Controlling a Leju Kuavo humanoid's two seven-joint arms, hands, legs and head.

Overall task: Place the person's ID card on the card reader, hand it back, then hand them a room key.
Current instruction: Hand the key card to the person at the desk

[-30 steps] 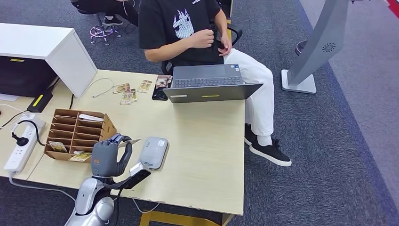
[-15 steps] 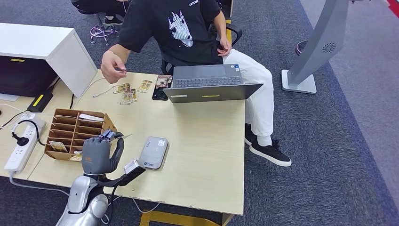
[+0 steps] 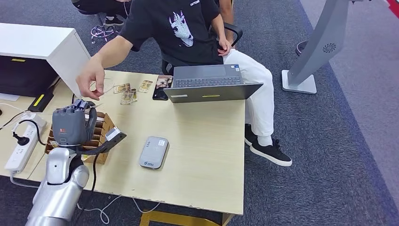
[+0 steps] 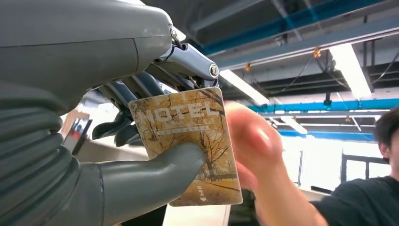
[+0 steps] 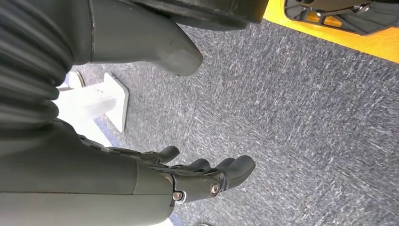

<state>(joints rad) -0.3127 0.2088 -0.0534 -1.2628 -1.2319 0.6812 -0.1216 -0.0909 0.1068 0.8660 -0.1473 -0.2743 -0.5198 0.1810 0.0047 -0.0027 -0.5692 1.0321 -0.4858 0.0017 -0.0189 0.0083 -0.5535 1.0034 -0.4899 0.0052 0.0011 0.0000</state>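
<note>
Left hand [image 3: 70,125] is raised at left of the head view, above the cardboard organizer [image 3: 101,128], and pinches a room key card [image 4: 188,141] between thumb and fingers; in the left wrist view the card stands upright, tan with a tree print and "HOTEL" across the top, thumb pressed on its lower face, darker fingers [image 4: 117,129] behind it. Person's hand [image 3: 90,82] reaches in from the upper centre of the head view and sits just above the left hand's fingertips; in the wrist view it's a blur right beside the card's edge, can't tell whether it's touching the card. Person [image 3: 188,28] sits at the far side of the counter [image 3: 207,141], behind an open laptop [image 3: 209,84]. Grey card reader [image 3: 154,152] lies flat near the middle of the counter, well apart from the left hand, nothing on it. Several small cards [image 3: 127,92] lie scattered left of the laptop, a dark phone [image 3: 161,89] beside them; can't tell which, if any, is the ID card. White power strip [image 3: 21,141] at far left edge, white box [image 3: 47,52] upper left. Right hand [image 5: 188,176] hangs over grey carpet [image 5: 291,117], fingers apart and loosely curved, holding nothing.
</note>
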